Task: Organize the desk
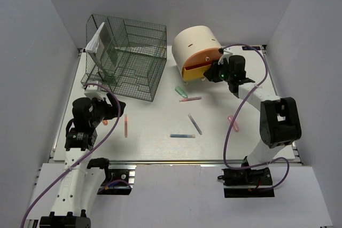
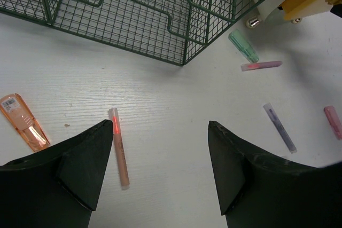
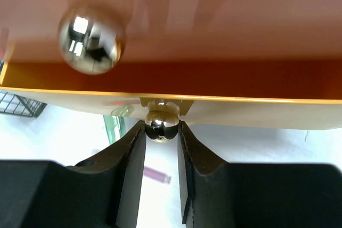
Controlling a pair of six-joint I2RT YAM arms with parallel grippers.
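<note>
The right gripper [image 3: 162, 132] is clasping a small chrome knob [image 3: 162, 125], its black fingers [image 3: 128, 158] touching it on both sides, just under the orange-yellow drawer front [image 3: 214, 84]. A larger chrome knob [image 3: 92, 40] is sticking out above, to the left. Below, a pink pen [image 3: 156, 174] and a green object [image 3: 113, 126] are lying on the white desk [image 3: 256, 142].

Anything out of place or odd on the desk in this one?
A slim orange pen, a purple pen and others lie scattered at mixed angles across the white rectangular desk. The orange-yellow drawer of the cream cylindrical drawer unit looks ajar.
</note>
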